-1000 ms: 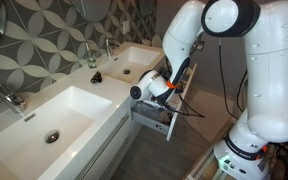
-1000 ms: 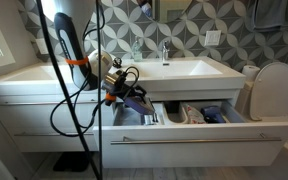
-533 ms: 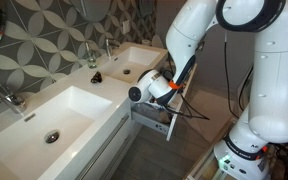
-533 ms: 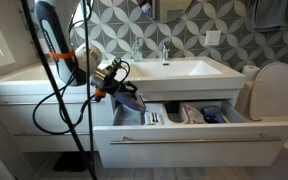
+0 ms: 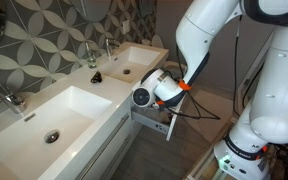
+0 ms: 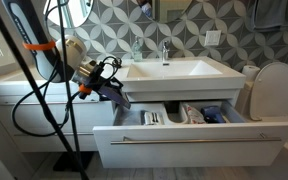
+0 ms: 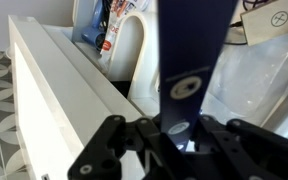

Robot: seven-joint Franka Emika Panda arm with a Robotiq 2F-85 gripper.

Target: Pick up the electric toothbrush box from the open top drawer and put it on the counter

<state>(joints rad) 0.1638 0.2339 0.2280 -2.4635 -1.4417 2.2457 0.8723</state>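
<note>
My gripper is shut on the electric toothbrush box, a long dark blue box with a round logo. In an exterior view the gripper holds the box tilted, above the left end of the open top drawer and level with the counter edge. In an exterior view the wrist hides the box; it hangs above the drawer, beside the counter.
Several items remain in the drawer. A chrome tap and a bottle stand by the basin. A small black object lies on the counter. A toilet stands beside the vanity. Cables hang from the arm.
The arm has lifted the box up out of the drawer and carried it sideways toward the counter edge. The gripper stays shut on it.
</note>
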